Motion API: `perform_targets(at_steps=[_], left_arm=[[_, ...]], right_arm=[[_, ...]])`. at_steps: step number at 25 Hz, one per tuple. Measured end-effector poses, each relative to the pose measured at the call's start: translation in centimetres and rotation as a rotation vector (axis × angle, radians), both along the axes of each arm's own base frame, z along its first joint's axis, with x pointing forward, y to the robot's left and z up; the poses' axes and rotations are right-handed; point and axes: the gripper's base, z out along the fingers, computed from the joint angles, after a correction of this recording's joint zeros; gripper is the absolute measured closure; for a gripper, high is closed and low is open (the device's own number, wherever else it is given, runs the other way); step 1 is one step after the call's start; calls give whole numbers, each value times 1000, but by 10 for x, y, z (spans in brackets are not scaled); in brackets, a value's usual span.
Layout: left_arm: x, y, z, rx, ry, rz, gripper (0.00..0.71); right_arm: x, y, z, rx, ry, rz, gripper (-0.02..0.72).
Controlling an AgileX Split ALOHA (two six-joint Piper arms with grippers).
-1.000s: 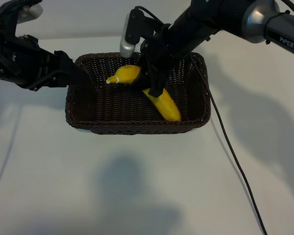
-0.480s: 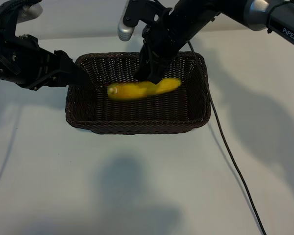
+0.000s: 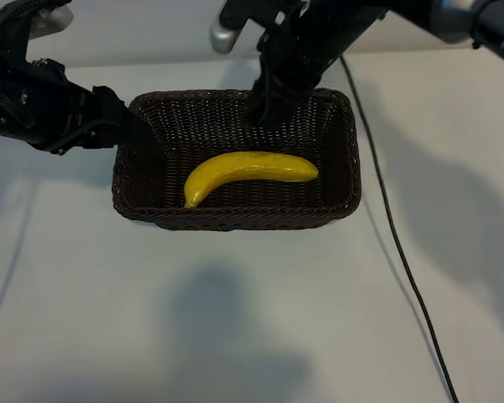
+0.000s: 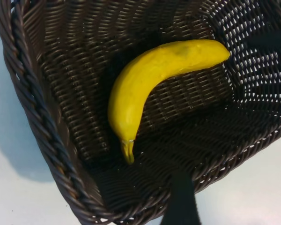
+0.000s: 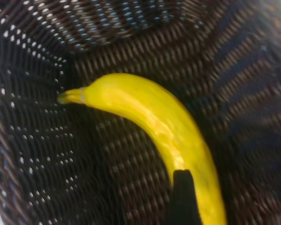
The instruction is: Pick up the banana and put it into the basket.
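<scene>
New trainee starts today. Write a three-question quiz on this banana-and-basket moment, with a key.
1. True or false: the banana lies flat on the floor of the basket, with no gripper touching it.
2. Which gripper is above the basket's far rim? A) left gripper B) right gripper C) neither
3. Fill in: the left gripper is beside the basket's ____ end, as the exterior view shows it.

Key:
1. True. The banana rests inside, clear of both grippers.
2. B. The right gripper hangs over the far rim with its jaws open and nothing in them.
3. Left. Its fingertips are over the rim there, jaws open.
</scene>
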Motion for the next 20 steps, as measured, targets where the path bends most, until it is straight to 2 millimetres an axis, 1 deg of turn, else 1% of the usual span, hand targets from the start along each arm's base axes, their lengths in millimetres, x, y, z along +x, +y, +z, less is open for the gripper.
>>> perform_targets(at_steps=[3,10,20], left_arm=[[0,0,0,2,-5,-1,125],[1,0,0,3,-9,-1,125],[1,0,0,8,-16,-4,125]], right_arm=[[3,-11,7,2,14,-43,134],[6,-30,14,-3,49,-110,134],[-3,-48,40,-72,42,-159,137]])
